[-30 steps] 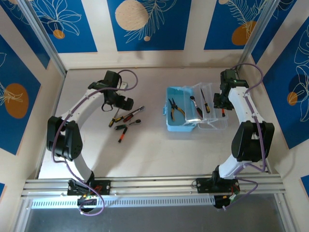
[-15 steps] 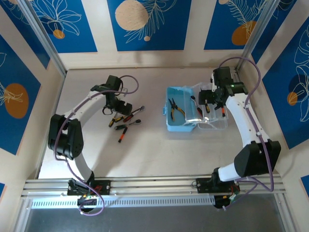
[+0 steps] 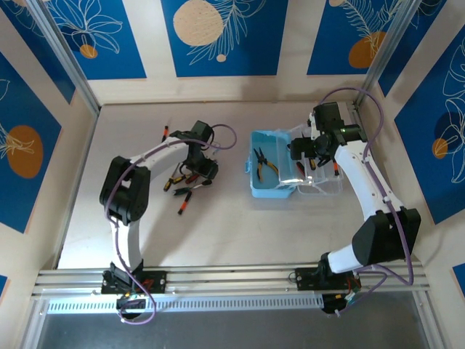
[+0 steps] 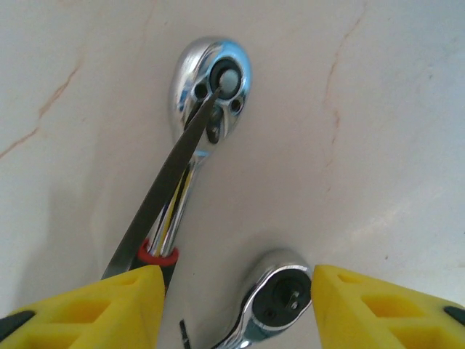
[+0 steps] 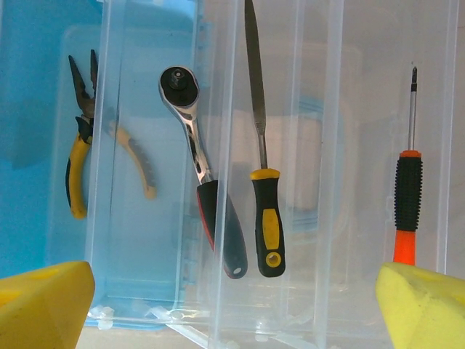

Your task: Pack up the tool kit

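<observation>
The light-blue case [image 3: 263,190] lies open at centre right, its clear lid [image 3: 323,187] folded out to the right. Yellow-handled pliers [image 5: 77,156] rest in the blue half. Seen through the lid are a ratchet wrench [image 5: 195,138] with a black-and-red handle, a yellow-and-black file [image 5: 264,196] and an orange-and-black screwdriver [image 5: 408,200]. My right gripper [image 5: 232,280] hovers open above them. My left gripper [image 4: 236,291] is open low over loose tools on the table, its fingers either side of a silver ratchet head [image 4: 280,298]. Beyond lies a second chrome ratchet head [image 4: 212,80], crossed by a dark screwdriver blade [image 4: 171,182].
Red-and-black screwdrivers [image 3: 182,192] lie scattered left of the left gripper [image 3: 200,164], and another small tool [image 3: 164,133] sits further back left. The right gripper [image 3: 308,149] is over the lid. Walls close in the table on three sides.
The left arm swung right and down over the loose tools. The right gripper moved slightly left above the open lid.
</observation>
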Tool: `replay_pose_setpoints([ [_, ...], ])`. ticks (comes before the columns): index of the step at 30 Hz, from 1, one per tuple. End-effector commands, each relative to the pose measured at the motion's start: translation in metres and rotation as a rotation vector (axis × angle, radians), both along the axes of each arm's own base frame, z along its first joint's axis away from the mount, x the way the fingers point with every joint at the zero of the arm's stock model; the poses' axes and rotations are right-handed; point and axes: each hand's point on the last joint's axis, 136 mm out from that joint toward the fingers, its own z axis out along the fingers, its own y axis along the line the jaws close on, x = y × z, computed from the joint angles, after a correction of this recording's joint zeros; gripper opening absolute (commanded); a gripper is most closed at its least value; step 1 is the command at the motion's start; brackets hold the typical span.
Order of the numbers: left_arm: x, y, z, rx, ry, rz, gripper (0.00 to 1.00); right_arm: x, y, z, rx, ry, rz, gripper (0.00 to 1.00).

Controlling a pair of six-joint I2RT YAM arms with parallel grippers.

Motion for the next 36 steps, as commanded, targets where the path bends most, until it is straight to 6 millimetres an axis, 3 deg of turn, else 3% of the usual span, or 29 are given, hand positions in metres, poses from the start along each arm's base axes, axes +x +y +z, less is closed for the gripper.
replay_pose_setpoints([
  [1,0.007,-0.016,0.003,-0.061,0.007,-0.013,0.54,0.001,0.006,0.0,0.013,-0.004,0.027,0.99],
  [9,0.011,-0.023,-0.012,-0.069,0.039,-0.018,0.53,0.002,0.007,-0.001,0.018,-0.004,0.031,0.99],
  [18,0.023,-0.016,-0.023,-0.046,0.041,0.0,0.53,0.0,0.007,-0.005,0.019,0.002,0.032,0.99],
  [28,0.038,-0.007,-0.01,-0.057,0.002,0.008,0.53,0.0,0.008,-0.008,0.026,0.008,0.033,0.99],
  [36,0.037,-0.007,-0.016,-0.056,0.013,0.002,0.53,-0.001,0.009,-0.013,0.027,0.019,0.034,0.99],
])
